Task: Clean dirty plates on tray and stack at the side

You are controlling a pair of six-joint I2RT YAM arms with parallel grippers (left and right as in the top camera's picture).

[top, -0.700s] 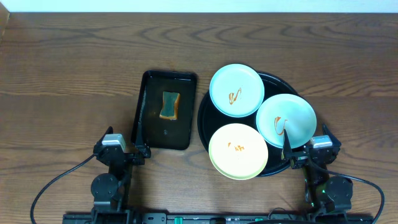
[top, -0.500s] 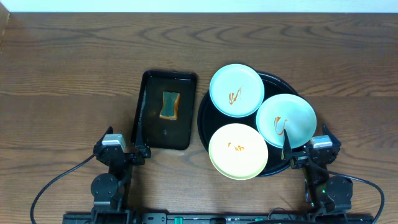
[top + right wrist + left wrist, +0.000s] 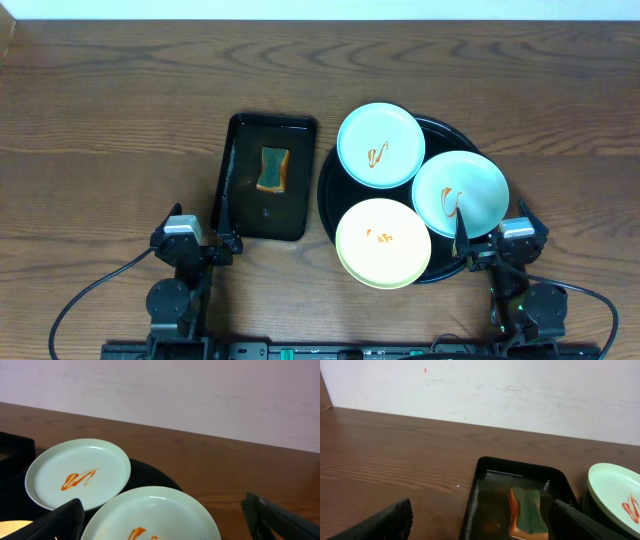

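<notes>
1. The left gripper sits at the near edge of the table. Its two fingers stand wide apart with nothing between them.
2. The right gripper also sits at the near edge, with its jaws spread just as wide and holding nothing.
3. Just beyond the left gripper lies a black rectangular tray. A sponge, green on top and orange underneath, rests in its far half.
4. Just beyond the right gripper, and right of the rectangular tray, lies the round black tray, which carries all three dirty plates.
5. The right blue-green plate is the one nearest the right gripper, and has an orange-brown squiggle at its centre.
6. The yellow plate lies at the tray's near left. It has small sauce marks, and its edge reaches over the rim.
7. The far blue-green plate lies at the tray's far left. It is marked with a squiggle, and it too overhangs the rim.
8. The three plates sit close together, none stacked on another.
</notes>
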